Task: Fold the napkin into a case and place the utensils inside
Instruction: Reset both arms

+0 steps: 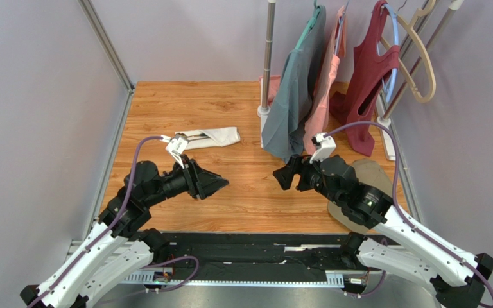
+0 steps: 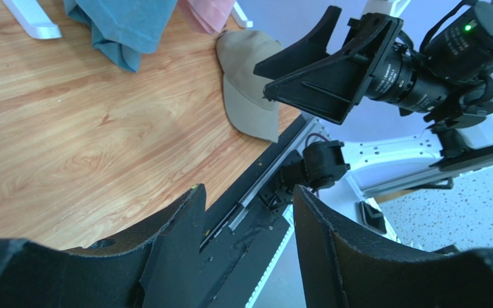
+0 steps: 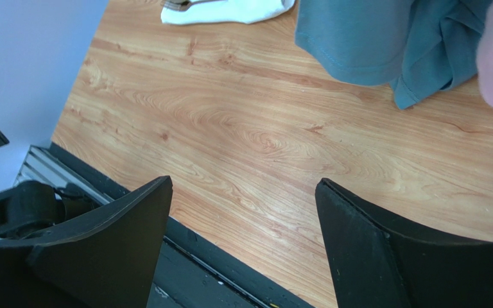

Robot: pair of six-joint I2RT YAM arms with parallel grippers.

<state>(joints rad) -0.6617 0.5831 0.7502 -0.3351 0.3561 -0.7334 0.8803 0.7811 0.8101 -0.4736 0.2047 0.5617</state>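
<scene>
The white napkin [image 1: 217, 136] lies folded into a narrow case on the wooden table, beyond my left gripper. It also shows at the top edge of the right wrist view [image 3: 230, 9]. Slim dark utensils [image 1: 193, 135] lie tucked in its left end; their heads are hidden. My left gripper [image 1: 220, 184] hovers open and empty over the table's middle, pointing right, and its own view [image 2: 248, 192] shows nothing between the jaws. My right gripper [image 1: 281, 174] faces it, open and empty, with bare wood between the jaws in its own view [image 3: 242, 183].
A clothes rack pole [image 1: 267, 58] stands at the back with teal [image 1: 297, 83], pink [image 1: 326, 83] and maroon [image 1: 366, 90] garments hanging to the table. A beige cap [image 2: 249, 83] lies at the right under my right arm. Grey walls close both sides.
</scene>
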